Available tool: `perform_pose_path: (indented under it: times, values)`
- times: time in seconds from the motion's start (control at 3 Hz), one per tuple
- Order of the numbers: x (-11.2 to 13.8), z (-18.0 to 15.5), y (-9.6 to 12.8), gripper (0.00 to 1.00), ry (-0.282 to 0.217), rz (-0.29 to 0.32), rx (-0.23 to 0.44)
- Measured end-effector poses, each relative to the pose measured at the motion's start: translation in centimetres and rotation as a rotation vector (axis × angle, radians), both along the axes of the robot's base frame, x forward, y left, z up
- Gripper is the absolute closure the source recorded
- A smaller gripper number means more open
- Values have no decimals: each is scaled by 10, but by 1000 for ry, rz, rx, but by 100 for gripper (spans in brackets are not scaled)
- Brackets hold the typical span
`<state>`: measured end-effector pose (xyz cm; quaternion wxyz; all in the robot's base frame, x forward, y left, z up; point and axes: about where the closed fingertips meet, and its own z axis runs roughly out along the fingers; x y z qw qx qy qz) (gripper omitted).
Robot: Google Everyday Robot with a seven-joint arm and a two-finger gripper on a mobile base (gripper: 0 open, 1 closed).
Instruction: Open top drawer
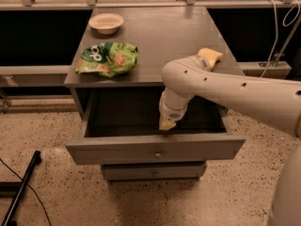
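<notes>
The drawer (117,150) stands pulled well out, its knob (158,154) just below the gripper (167,124), which hangs inside the box behind the front panel. Clenched or released, I cannot tell. A careless lift could snag the tabletop (178,36) edge, or nudge the drawer shut.

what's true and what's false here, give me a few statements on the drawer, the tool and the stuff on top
1. The top drawer is pulled out. True.
2. The tool hovers over the bowl. False: it hangs low over the open drawer, near its front.
3. A green snack bag lies on the cabinet top. True.
4. The bowl sits inside the drawer. False: it stands on the cabinet top, at the back left.
</notes>
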<state>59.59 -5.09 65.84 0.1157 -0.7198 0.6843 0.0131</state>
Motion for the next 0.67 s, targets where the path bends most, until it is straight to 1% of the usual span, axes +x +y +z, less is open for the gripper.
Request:
perform_pose_path:
  times: [0.33, 0.67]
  values:
    - [5, -29, -20, 100, 69, -48, -19]
    - [0, -44, -28, 100, 164, -40, -19]
